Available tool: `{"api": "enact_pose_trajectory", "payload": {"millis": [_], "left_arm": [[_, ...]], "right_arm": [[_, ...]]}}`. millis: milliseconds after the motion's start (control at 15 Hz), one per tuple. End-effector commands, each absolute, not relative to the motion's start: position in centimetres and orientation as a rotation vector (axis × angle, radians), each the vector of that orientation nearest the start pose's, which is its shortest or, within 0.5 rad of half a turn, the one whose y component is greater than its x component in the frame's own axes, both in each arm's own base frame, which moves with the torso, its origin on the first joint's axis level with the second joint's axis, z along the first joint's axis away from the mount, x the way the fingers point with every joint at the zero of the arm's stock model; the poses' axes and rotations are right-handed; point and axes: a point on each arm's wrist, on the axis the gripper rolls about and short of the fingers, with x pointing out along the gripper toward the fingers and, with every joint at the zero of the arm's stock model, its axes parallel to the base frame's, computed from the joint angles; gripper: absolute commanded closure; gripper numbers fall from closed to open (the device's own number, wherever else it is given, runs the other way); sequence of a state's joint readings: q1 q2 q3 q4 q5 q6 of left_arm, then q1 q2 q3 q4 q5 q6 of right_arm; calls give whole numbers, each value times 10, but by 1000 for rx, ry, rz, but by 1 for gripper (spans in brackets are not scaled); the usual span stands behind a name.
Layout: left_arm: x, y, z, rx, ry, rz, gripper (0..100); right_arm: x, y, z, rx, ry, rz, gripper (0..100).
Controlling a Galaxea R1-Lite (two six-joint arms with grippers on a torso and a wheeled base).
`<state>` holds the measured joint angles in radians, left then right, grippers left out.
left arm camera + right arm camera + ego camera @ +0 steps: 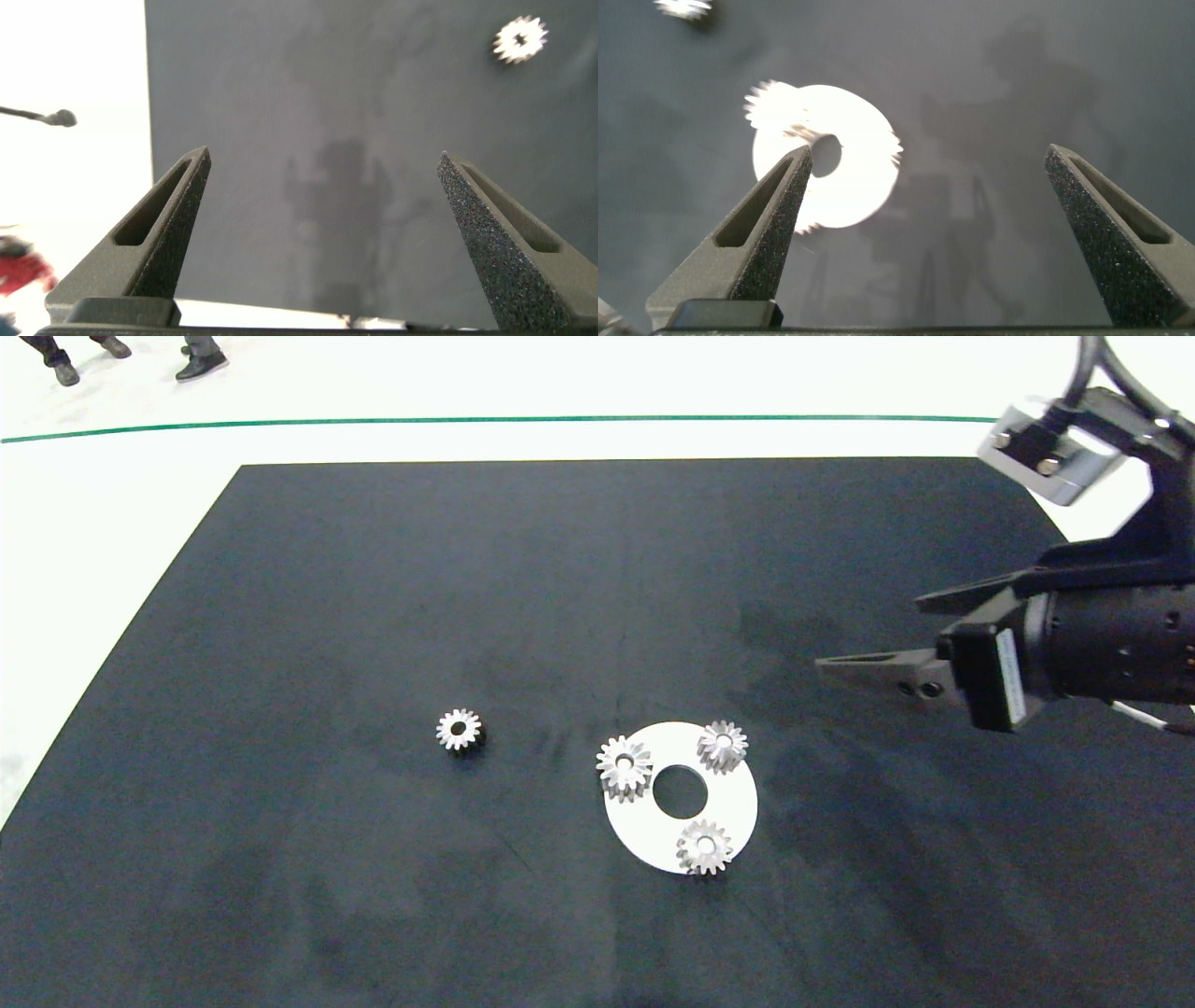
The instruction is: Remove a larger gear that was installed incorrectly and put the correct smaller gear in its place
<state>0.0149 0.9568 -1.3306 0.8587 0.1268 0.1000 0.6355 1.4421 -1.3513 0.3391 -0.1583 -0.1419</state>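
— Where is the larger gear (458, 729)?
— On the white disc (644, 840) carrying three gears (704, 847). The head view shows only my right end effector (868, 633), spread wide, right of the disc. My left end effector (322, 154), equally wide, appears only in its wrist view.

Four silver gears: one small gear (625, 766), three larger gears. One white ring plate (738, 803). One black mat (373, 616).
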Motion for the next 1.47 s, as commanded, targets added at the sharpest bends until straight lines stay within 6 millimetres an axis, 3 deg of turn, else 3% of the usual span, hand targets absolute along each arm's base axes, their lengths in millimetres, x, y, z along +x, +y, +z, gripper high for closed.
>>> {"api": "enact_pose_trajectory", "payload": {"millis": [67, 267, 600, 1467], "left_arm": [[39, 3, 333, 134, 461, 115, 0], [44, 3, 332, 136, 478, 111, 0], [49, 3, 329, 137, 491, 110, 0], [51, 3, 329, 137, 481, 112, 0]], "right_arm": [[220, 212, 304, -397, 473, 637, 0], [235, 249, 294, -451, 525, 661, 0], [235, 281, 268, -515, 591, 707, 0], [264, 292, 224, -605, 703, 569, 0]]}}
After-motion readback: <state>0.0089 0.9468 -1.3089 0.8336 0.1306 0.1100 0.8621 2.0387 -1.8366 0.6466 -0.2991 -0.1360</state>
